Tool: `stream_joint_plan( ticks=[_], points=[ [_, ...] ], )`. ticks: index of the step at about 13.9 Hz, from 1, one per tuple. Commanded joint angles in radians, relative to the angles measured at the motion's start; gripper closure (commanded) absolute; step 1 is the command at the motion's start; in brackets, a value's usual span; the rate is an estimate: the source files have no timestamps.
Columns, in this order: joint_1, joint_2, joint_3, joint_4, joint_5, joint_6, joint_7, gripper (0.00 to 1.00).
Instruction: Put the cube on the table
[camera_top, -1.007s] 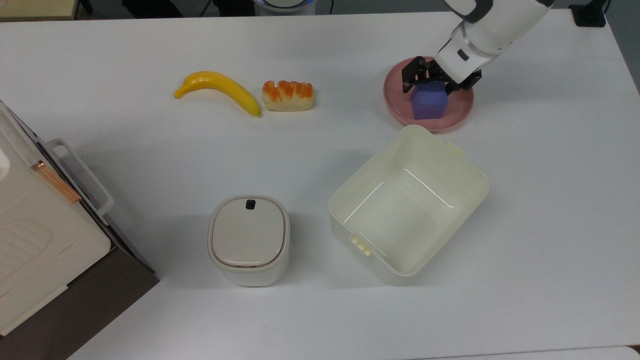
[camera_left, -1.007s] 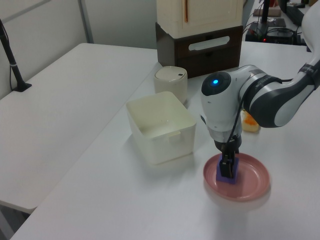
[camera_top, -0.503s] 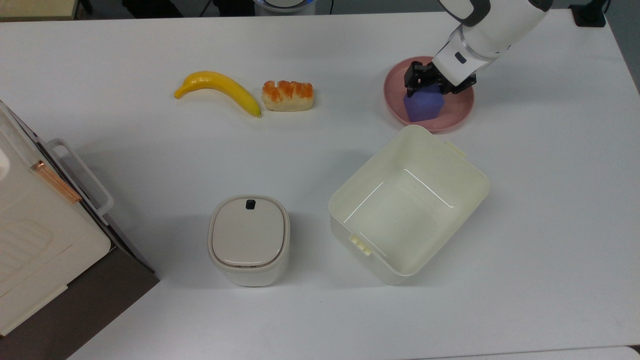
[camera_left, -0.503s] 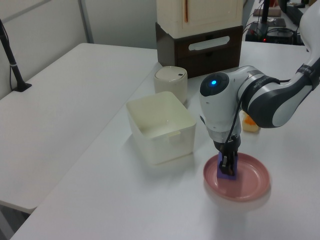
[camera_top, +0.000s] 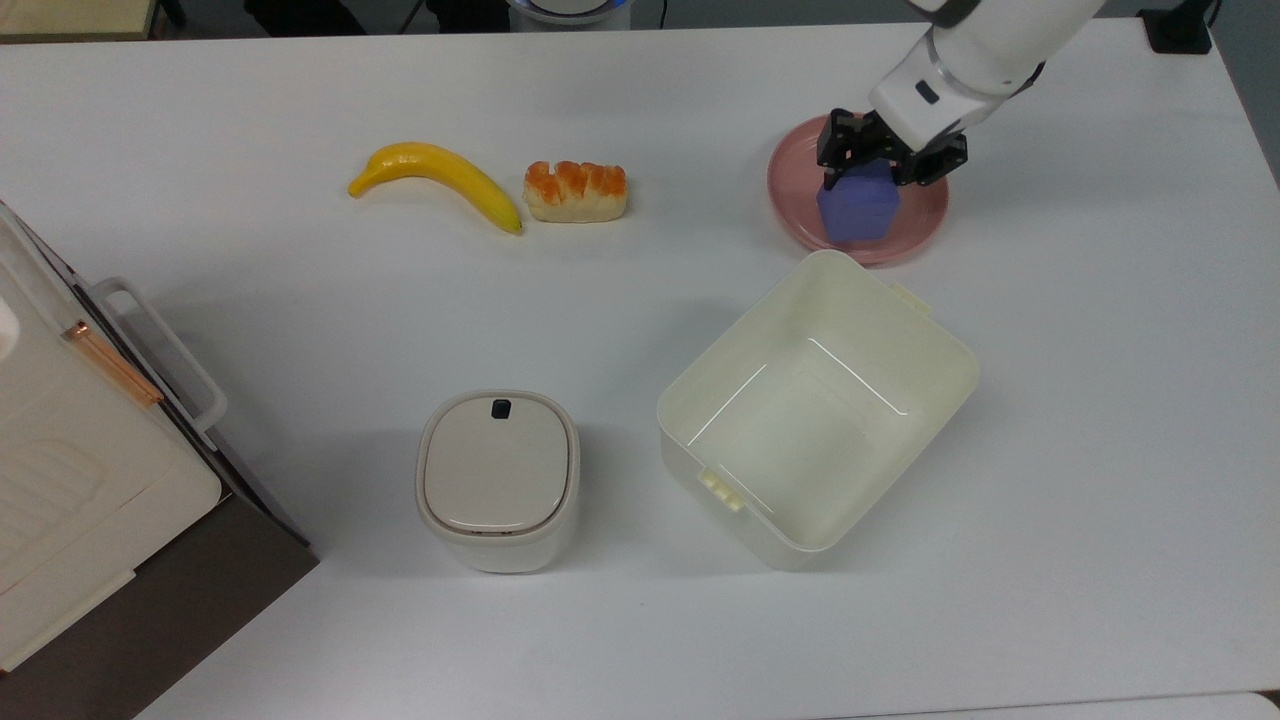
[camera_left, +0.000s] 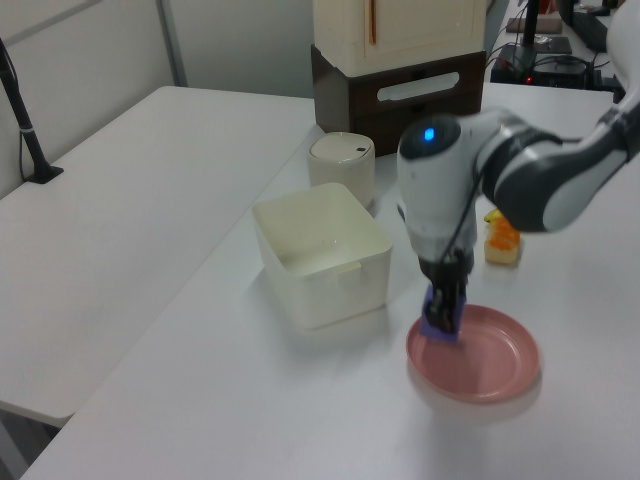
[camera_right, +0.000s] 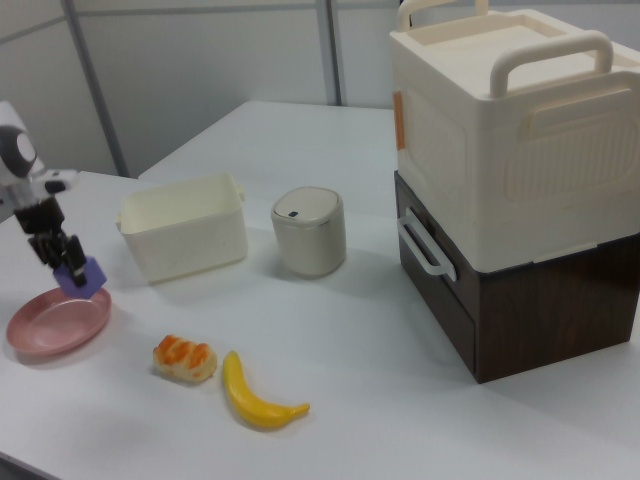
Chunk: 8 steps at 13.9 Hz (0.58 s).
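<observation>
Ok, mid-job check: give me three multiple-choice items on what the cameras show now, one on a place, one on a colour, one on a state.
1. Where is the cube?
A. Inside the cream bin
B. Held above the pink plate
C. Lying beside the banana

2. What colour is the plate?
A. Pink
B. Green
C. Black

3. What is the state of the gripper?
A. Open and away from everything
B. Shut on the bread
C. Shut on the cube

Answers:
1 B: in the right view the cube hangs clear above the plate, and the left view shows it lifted off the dish too.
2 A: the round dish is pink in all three views.
3 C: the black fingers grip the cube's top, and the cube hangs from them in the left view.
</observation>
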Motion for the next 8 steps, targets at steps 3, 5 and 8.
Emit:
stream_joint_plan(
  ticks=[3, 5, 8],
  points=[
    [-0.157, -0.052, -0.012, 0.051, 0.031, -0.054, 0.005, 1.00],
    [-0.249, -0.052, -0.013, 0.069, 0.019, -0.056, 0.002, 1.00],
    [-0.316, -0.058, -0.070, 0.069, 0.011, -0.068, -0.003, 1.00]
  ],
)
